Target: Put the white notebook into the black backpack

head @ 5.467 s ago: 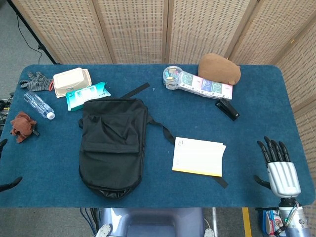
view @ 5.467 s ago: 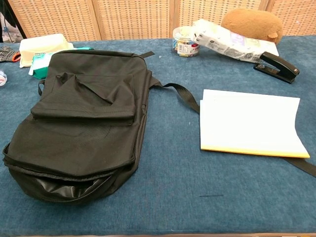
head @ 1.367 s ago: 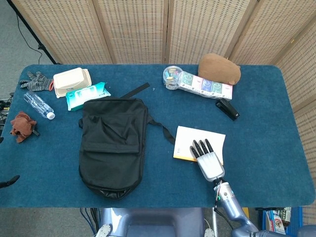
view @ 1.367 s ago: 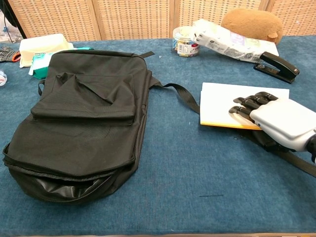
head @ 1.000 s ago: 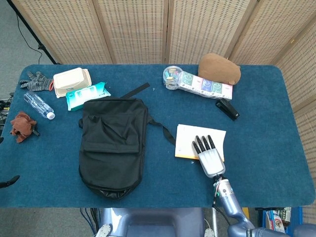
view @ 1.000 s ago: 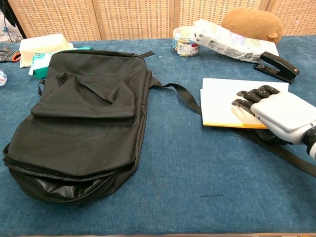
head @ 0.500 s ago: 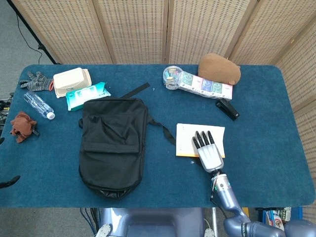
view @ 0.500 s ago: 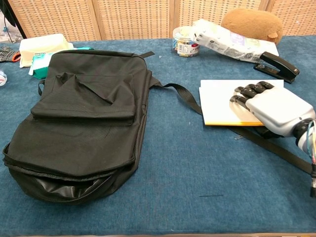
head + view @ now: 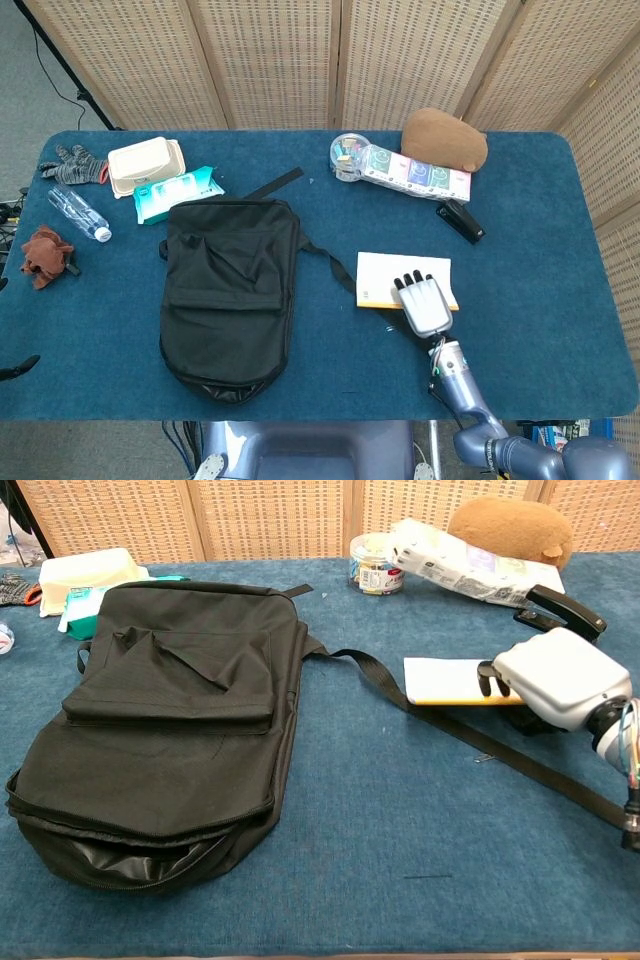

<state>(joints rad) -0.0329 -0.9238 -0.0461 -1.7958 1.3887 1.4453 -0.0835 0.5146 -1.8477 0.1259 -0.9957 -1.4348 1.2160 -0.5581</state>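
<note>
Notebook [image 9: 447, 679] lies under my right hand [image 9: 548, 678], fingers curled over its top, apparently gripping it, long axis toward the black backpack [image 9: 165, 720] leftward.

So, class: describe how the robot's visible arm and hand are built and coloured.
The right hand has a smooth silver-white shell over its back and black fingers. The wrist is metallic grey, with thin coloured cables running along it. The forearm is bluish-grey and rounded. The left hand shows only as dark tips at the head view's edge.

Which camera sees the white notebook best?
The head view: it looks down on the flat white notebook, showing most of its top beside the robot's right hand. The chest view sees it edge-on, a thin slab partly hidden behind that hand.
</note>
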